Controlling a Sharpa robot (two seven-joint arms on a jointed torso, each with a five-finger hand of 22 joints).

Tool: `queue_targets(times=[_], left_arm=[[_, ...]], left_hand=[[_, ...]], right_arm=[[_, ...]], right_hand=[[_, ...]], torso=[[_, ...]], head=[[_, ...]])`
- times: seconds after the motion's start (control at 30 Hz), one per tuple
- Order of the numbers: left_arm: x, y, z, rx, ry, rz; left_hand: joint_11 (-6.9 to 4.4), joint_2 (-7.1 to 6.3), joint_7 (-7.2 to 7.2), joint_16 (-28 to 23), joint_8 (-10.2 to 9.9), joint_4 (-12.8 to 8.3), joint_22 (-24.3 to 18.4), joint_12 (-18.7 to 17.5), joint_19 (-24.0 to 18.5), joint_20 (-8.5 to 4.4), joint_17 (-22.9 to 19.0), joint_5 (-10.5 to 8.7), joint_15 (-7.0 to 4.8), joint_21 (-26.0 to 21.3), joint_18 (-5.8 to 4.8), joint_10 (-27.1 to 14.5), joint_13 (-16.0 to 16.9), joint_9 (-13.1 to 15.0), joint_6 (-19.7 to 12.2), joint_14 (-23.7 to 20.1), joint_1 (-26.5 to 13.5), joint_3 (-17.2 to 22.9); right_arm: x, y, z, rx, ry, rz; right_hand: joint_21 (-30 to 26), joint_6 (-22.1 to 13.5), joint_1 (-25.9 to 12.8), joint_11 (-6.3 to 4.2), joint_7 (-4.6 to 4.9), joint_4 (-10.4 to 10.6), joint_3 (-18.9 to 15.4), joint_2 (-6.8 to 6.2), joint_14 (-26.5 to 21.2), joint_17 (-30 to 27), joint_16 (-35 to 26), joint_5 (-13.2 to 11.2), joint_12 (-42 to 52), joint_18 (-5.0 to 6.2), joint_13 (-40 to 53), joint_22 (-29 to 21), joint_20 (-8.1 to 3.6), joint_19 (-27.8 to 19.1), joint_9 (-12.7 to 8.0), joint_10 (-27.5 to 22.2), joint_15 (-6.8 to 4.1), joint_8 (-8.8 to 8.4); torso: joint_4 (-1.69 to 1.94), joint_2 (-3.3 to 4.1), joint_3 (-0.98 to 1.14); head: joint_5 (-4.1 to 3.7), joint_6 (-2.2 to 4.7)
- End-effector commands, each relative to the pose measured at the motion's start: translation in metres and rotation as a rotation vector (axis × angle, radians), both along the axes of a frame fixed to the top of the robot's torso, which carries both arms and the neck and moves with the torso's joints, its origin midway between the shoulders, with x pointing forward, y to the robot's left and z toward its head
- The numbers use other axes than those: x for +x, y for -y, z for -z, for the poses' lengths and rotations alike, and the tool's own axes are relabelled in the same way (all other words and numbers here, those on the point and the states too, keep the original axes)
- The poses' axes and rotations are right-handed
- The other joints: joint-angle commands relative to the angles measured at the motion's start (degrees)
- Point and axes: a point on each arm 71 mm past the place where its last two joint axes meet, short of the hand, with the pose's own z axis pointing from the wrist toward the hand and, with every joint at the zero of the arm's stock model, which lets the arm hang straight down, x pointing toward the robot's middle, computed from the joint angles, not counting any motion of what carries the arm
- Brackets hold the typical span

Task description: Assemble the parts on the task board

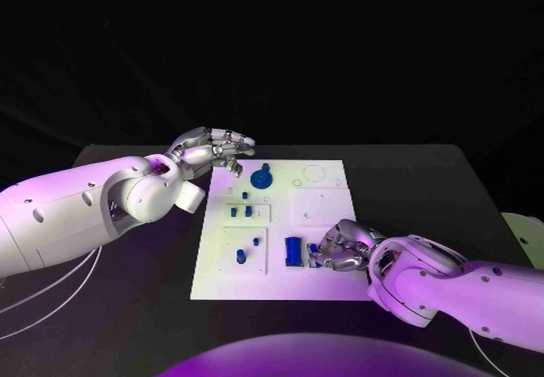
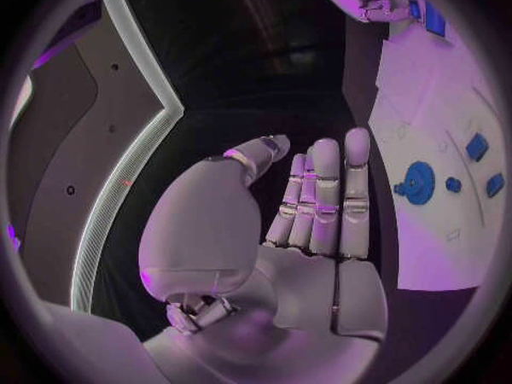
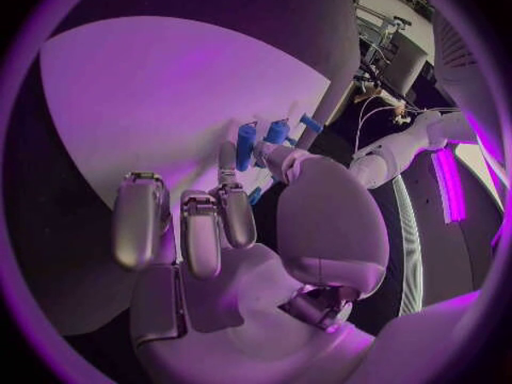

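The white task board (image 1: 323, 200) lies in the middle of the black table. A round blue part (image 1: 262, 177) sits near its far edge, small blue parts (image 1: 241, 211) stand in its middle, and a ribbed blue block (image 1: 294, 250) lies near its front. My left hand (image 1: 213, 149) hovers over the board's far left corner and holds nothing; its fingers (image 2: 325, 196) are straight and side by side, with the round blue part (image 2: 416, 179) beyond them. My right hand (image 1: 343, 245) hovers over the board beside the block, pinching a small blue part (image 3: 256, 195) between thumb and finger.
Two more small blue parts (image 1: 240, 255) lie in a recess at the board's front left. Blue pegs (image 3: 277, 132) stand just past my right fingertips. Black table (image 1: 125, 314) surrounds the board. Thin white cables (image 1: 51, 294) run along the left side.
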Motion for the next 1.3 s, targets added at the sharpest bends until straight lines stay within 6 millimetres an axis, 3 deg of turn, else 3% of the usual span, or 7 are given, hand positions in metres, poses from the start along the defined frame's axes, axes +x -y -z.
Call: queue_targets(times=[0.03,0.4,0.57,0.8,0.9,1.17,1.3], left_arm=[[-0.001,0.003,-0.001,-0.008,0.004,0.019],[-0.001,0.003,-0.001,-0.008,0.004,0.019],[-0.001,0.003,-0.001,-0.007,0.004,0.018],[-0.001,0.002,-0.001,-0.007,0.004,0.018],[-0.001,0.002,-0.001,-0.007,0.004,0.017],[-0.001,0.001,-0.001,-0.006,0.004,0.014],[-0.001,0.001,-0.001,-0.005,0.004,0.013]], left_hand=[[0.0,0.4,0.12,0.4,0.2,0.0,-0.1,0.2,0.0,0.28,-0.1,0.31,0.02,-0.2,1.11,-0.3,-0.1,0.1,-0.4,-0.3,-0.1,-0.2],[0.05,0.47,0.18,0.4,0.3,0.0,-0.1,0.3,0.1,0.29,-0.2,0.34,0.05,-0.3,1.11,-0.5,-0.1,0.0,-0.5,-0.4,-0.1,-0.2],[0.06,0.48,0.19,0.5,0.3,0.0,-0.1,0.3,0.1,0.3,-0.2,0.35,0.06,-0.3,1.1,-0.5,-0.1,0.0,-0.5,-0.4,-0.1,-0.2],[0.06,0.48,0.19,0.5,0.3,0.0,-0.1,0.3,0.1,0.3,-0.2,0.35,0.06,-0.3,1.1,-0.5,-0.1,0.0,-0.5,-0.4,-0.1,-0.2],[0.06,0.48,0.19,0.5,0.3,0.0,-0.1,0.3,0.1,0.3,-0.2,0.35,0.06,-0.3,1.1,-0.5,-0.1,0.0,-0.5,-0.4,-0.1,-0.2],[0.06,0.48,0.19,0.5,0.3,0.0,-0.1,0.3,0.1,0.3,-0.2,0.35,0.06,-0.3,1.1,-0.5,-0.1,0.0,-0.5,-0.4,-0.1,-0.2],[0.06,0.48,0.19,0.5,0.3,0.0,-0.1,0.3,0.1,0.3,-0.2,0.35,0.06,-0.3,1.1,-0.5,-0.1,0.0,-0.5,-0.4,-0.1,-0.2]], right_arm=[[-0.001,-0.002,0.0,-0.002,-0.002,-0.004],[-0.001,-0.004,0.0,0.003,0.001,-0.007],[-0.001,-0.003,0.0,0.004,0.002,-0.007],[-0.001,-0.002,0.0,0.002,0.004,-0.005],[-0.001,0.0,0.0,-0.004,0.004,-0.008],[-0.003,0.005,-0.001,-0.013,-0.004,-0.023],[-0.003,0.008,-0.001,-0.004,-0.001,-0.015]], right_hand=[[-0.1,0.5,-0.9,0.04,-0.06,0.2,-0.4,-0.09,5.8,14.1,0.3,-0.5,0.0,-0.24,5.5,10.7,-0.32,1.7,-0.1,1.0,-0.47,-0.38],[-0.4,1.0,-2.3,0.11,0.02,2.1,-4.5,-0.22,5.7,13.9,0.3,-4.2,-0.3,-0.2,5.5,10.7,-0.28,1.6,-0.9,0.9,-0.42,-1.03],[-0.7,1.3,-2.0,0.07,-0.06,3.4,-17.1,2.42,5.7,13.9,0.3,-0.6,-0.6,-0.15,5.5,10.6,-0.3,1.5,-1.5,0.9,-0.44,-1.41],[-0.9,1.3,-1.2,0.06,-0.09,3.3,-18.0,3.04,5.7,13.8,0.2,-0.2,-0.7,-0.12,5.4,10.6,-0.31,1.5,-1.6,0.8,-0.45,-1.51],[-0.9,1.2,2.6,0.02,-0.1,2.8,-17.1,3.24,5.7,13.8,0.2,0.8,-0.7,-0.12,5.5,10.6,-0.35,1.5,-1.8,0.8,-0.5,-1.77],[-0.9,1.3,8.0,0.02,-0.09,2.2,-16.2,1.95,5.7,13.8,0.2,-1.7,-0.9,-0.13,5.5,10.6,-0.35,1.5,-2.2,0.8,-0.49,-2.07],[-0.9,1.6,5.5,0.27,0.16,3.5,-18.1,2.43,5.7,13.8,0.2,-4.9,-0.8,-0.14,5.5,10.6,-0.22,1.5,-2.3,0.8,-0.3,-2.14]], torso=[[0.03,0.02,-0.03],[0.0,-0.01,-0.05],[-0.02,0.0,-0.03],[-0.01,0.0,-0.03],[-0.02,-0.02,-0.02],[-0.08,-0.01,0.01],[-0.04,0.02,0.02]], head=[[0.06,0.05],[0.22,0.03],[0.32,0.02],[0.31,0.02],[0.3,-0.02],[0.44,-0.02],[0.44,0.03]])
